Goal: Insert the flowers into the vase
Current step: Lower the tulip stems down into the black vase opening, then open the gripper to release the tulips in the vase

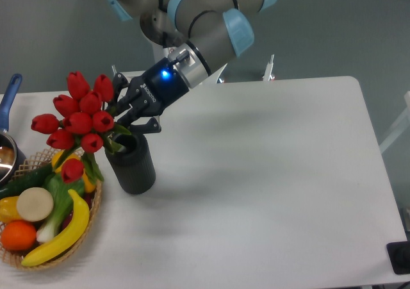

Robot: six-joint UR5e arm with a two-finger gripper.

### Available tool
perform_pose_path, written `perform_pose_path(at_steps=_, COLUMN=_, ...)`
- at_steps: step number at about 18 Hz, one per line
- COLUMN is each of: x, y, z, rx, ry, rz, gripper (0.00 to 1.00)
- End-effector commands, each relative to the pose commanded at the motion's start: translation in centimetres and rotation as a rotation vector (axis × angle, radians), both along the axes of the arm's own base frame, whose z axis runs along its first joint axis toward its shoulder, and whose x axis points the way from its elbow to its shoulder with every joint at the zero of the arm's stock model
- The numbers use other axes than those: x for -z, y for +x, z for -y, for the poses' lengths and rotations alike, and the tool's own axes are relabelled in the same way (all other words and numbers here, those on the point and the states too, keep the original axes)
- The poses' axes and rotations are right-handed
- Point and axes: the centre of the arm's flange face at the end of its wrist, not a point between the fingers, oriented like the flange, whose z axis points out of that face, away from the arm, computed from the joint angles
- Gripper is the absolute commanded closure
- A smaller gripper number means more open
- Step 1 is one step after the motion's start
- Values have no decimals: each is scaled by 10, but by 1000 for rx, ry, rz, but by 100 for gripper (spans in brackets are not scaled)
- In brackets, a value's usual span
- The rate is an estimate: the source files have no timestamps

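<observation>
**A:** Flowers into the vase, how far along is this? Starting big: the white desk carries everything, with the arm reaching down from the top toward the left side.

**B:** Mostly there, I'd say. The vase stands upright near the left edge of the desk, just beside the wicker basket of fruit and veg. The bunch hangs tilted over the vase mouth, red buds leaning out left above the basket.

**A:** Stems in or not?

**B:** The lower ends look like they're at the mouth, maybe just inside. Can't tell how deep, the leaves hide it.

**A:** And the end effector?

**B:** Right above the vase rim, fingers closed around the stems near the leaves. So the bunch isn't released. My guess at what's left: push the stems lower, straighten the bunch, let go.
</observation>
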Motion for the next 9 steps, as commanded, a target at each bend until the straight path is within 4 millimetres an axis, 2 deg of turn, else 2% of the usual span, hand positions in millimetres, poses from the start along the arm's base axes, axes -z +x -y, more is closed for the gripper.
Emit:
perform_pose_path(at_steps=4, x=18, y=-1, z=3, rx=4, ry=-3, rz=-4, gripper=87)
perform_pose_path(at_steps=6, x=28, y=1, z=5, rx=11, ry=-1, rz=-14, gripper=80)
perform_pose_path(at_steps=9, x=36, y=-7, z=14, rx=-10, ry=-2, rz=-14, gripper=75)
